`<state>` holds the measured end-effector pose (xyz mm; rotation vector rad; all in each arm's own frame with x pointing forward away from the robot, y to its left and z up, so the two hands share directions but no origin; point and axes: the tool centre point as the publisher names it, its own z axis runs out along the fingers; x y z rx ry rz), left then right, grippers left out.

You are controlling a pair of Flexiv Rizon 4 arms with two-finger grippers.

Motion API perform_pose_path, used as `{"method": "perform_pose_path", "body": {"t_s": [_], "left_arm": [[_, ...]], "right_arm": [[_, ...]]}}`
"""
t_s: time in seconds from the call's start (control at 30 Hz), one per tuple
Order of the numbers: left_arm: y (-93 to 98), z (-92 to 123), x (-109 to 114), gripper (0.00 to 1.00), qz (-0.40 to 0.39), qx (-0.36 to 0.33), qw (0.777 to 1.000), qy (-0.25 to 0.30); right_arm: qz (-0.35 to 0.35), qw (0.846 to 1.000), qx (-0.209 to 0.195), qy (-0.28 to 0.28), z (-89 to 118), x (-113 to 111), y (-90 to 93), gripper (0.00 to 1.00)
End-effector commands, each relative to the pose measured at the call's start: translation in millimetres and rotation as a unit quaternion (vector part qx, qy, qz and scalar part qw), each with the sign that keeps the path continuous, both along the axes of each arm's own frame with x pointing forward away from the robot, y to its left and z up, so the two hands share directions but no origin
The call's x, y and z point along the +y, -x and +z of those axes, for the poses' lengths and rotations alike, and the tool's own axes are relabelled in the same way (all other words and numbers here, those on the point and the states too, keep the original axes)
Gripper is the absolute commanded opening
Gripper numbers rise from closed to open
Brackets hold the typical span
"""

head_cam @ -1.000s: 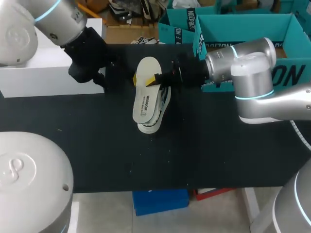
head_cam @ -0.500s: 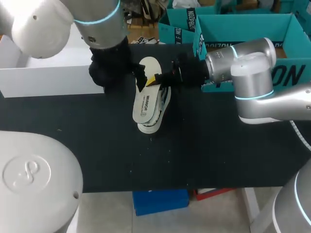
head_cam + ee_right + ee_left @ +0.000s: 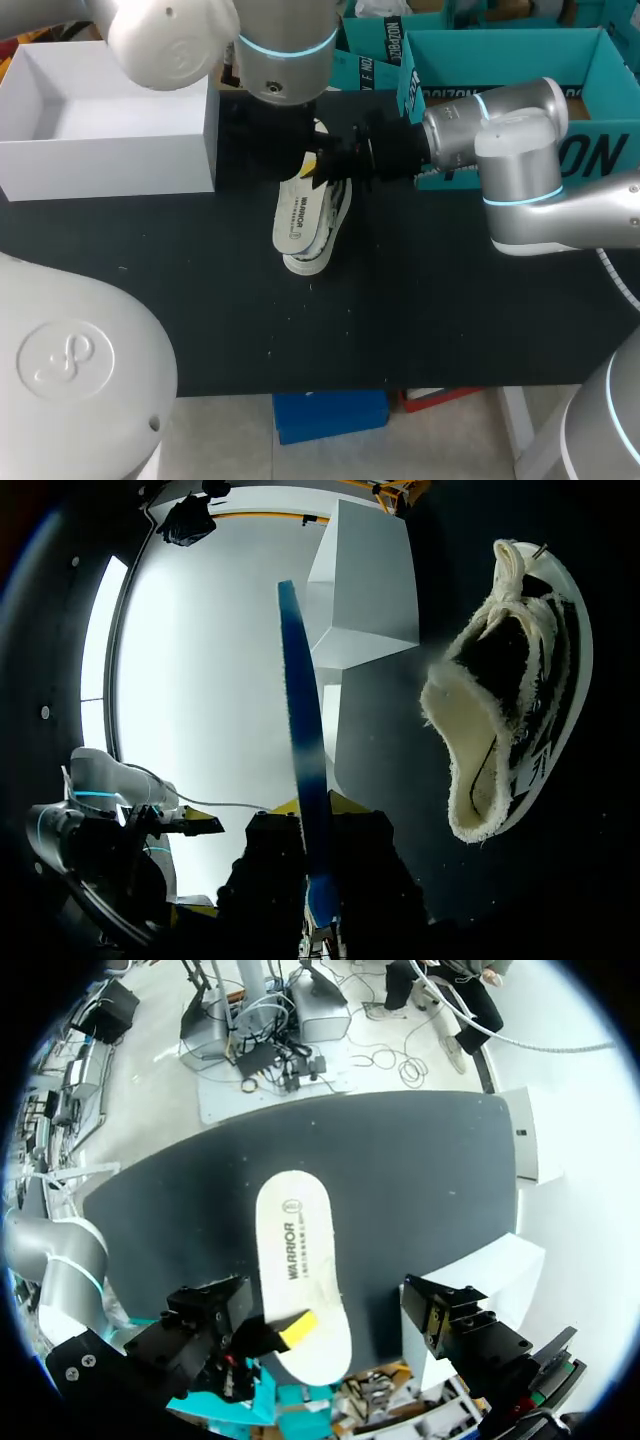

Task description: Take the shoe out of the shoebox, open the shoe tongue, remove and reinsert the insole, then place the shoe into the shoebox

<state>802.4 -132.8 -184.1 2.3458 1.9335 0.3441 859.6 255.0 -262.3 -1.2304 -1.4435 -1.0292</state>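
A white insole (image 3: 298, 215) with dark print lies tilted over the white striped shoe (image 3: 336, 212) at mid-table. My right gripper (image 3: 318, 166) is shut on the insole's far end. From the right wrist the insole (image 3: 303, 770) shows edge-on with a blue underside, pinched in the gripper (image 3: 318, 815); the shoe (image 3: 510, 700) stands on its sole beside it, its opening facing the camera. My left arm (image 3: 285, 55) hangs over that far end. The left gripper (image 3: 325, 1320) is open wide, above and astride the insole (image 3: 298, 1260), not touching it. The white shoebox (image 3: 110, 150) stands at the back left.
Teal cardboard boxes (image 3: 500, 60) crowd the back right behind my right arm. The black tabletop (image 3: 420, 320) stretches in front of the shoe.
My left arm has swung right from over the white shoebox to above the insole's far end, uncovering the box. The right arm, insole and shoe have stayed put.
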Motion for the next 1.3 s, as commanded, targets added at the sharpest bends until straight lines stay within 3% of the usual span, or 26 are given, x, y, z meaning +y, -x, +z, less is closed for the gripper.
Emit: {"method": "perform_pose_path", "body": {"t_s": [0.03,0.3,0.67,1.0,1.3], "left_arm": [[2.6,-2,-4,1.00,0.012,-0.011,1.000,-0.026],[4.4,-3,-5,1.00,0.009,-0.009,1.000,0.014],[-5.7,-5,-7,1.00,0.002,-0.003,1.000,0.018],[-40.3,-2,-11,1.00,0.005,0.006,1.000,0.028],[-84.2,-3,-11,1.00,0.023,0.021,0.999,0.041]], "right_arm": [[-0.001,1.000,0.000,0.001,-1,1,0.0,0.00],[-0.001,1.000,0.000,0.001,-1,1,0.0,0.00],[-0.001,1.000,0.000,0.001,-1,1,0.0,0.00],[-0.001,1.000,0.000,0.001,-1,1,0.0,0.00],[-0.001,1.000,0.000,0.001,-1,1,0.0,0.00]]}}
